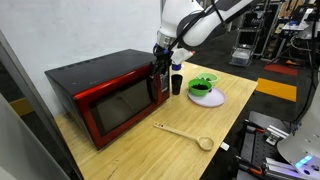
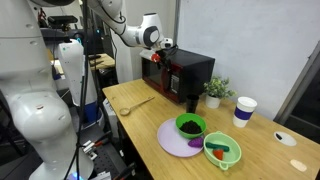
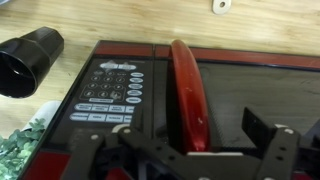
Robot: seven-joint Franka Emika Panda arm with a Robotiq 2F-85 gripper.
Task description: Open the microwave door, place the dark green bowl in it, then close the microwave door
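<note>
Though its glossy red-framed door (image 1: pixel 120 108) of dark glass is shut, the boxy black-cased microwave (image 1: pixel 100 75) has the black claw (image 1: pixel 160 66) released, jaws spread astride its curved red handle (image 3: pixel 188 95). The small round deep-green bowl (image 2: pixel 190 126) sits on a flat lavender plate (image 2: pixel 170 141), well apart from the microwave's keypad end.
</note>
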